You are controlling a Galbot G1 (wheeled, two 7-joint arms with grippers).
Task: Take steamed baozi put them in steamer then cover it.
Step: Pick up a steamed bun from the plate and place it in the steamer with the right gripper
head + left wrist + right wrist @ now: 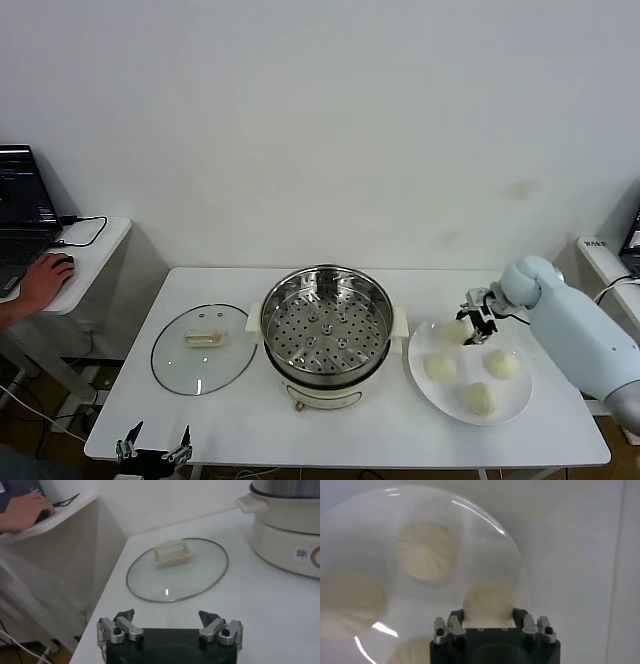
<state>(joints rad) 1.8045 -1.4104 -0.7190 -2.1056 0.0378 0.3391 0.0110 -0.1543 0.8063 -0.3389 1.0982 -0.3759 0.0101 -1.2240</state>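
the steamer holds only its perforated tray; the white plate carries four baozi. the right gripper pinches the rear baozi between its fingers, while the left gripper hangs spread near the cover.

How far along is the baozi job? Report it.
Done: nothing yet; the steamer is empty and the cover lies on the table beside it. In hand: the right gripper is closed around the first baozi on the white plate, not lifted clear. Left: move this bun and the other three baozi, then cover. The left gripper waits open near the cover.
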